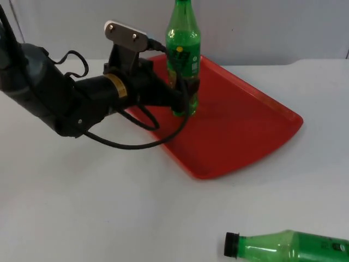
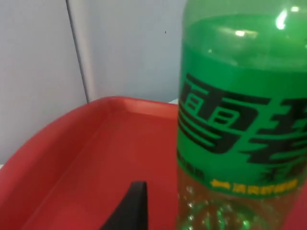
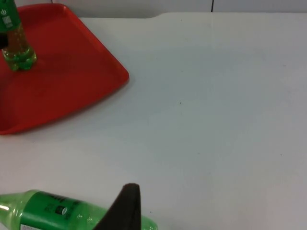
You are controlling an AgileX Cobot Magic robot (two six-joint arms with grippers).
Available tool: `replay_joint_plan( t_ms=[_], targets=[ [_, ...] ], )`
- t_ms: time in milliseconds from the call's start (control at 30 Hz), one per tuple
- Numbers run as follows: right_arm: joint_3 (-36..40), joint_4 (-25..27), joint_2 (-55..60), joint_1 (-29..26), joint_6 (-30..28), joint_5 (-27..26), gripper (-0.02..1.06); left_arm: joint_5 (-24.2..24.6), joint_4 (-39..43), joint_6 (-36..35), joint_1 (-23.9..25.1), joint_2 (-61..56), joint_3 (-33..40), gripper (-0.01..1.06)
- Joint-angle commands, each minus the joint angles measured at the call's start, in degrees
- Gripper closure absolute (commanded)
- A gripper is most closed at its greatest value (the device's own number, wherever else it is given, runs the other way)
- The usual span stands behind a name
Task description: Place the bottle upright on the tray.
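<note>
Standing upright on the red tray (image 1: 240, 136) near its far left rim, the green bottle (image 1: 184, 49) leaves the tray's right half bare, and the white desk (image 1: 82, 207) spreads open around it up to the grey partition wall (image 1: 272, 27). A second green bottle (image 1: 289, 246) lies on its side at the desk's near edge, well apart from the tray. The left pincer (image 1: 182, 101) reaches over the tray's left rim with its fingers around the upright bottle's lower body, though their contact cannot be told; the right pincer (image 3: 125, 206) hovers over the lying bottle.
</note>
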Motion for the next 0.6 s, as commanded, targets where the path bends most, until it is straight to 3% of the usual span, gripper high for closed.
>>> replay_joint_plan(
  t_ms=[0, 167, 333, 467, 500, 567],
  targets=[
    [0.12, -0.35, -0.20, -0.38, 0.00, -0.19, -0.01, -0.13, -0.85, 0.44, -0.16, -2.24, 1.99, 0.00],
    [0.12, -0.35, -0.20, -0.38, 0.00, -0.19, -0.01, 0.25, -0.85, 0.30, -0.16, -6.81, 7.01, 0.00],
    [0.12, -0.35, -0.20, -0.38, 0.00, -0.19, -0.01, 5.73, -0.85, 0.16, -0.16, -12.86, 11.43, 0.00],
    [0.12, -0.35, -0.20, -0.38, 0.00, -0.19, -0.01, 19.89, -0.62, -4.78, -0.16, -21.51, 13.09, 0.00],
    [0.12, -0.35, -0.20, -0.38, 0.00, -0.19, -0.01, 19.89, -0.62, -4.78, -0.16, -21.51, 13.09, 0.00],
    [0.12, -0.35, -0.20, -0.38, 0.00, -0.19, -0.01, 26.13, -0.62, -5.77, -0.16, -25.87, 13.09, 0.00]
  ],
)
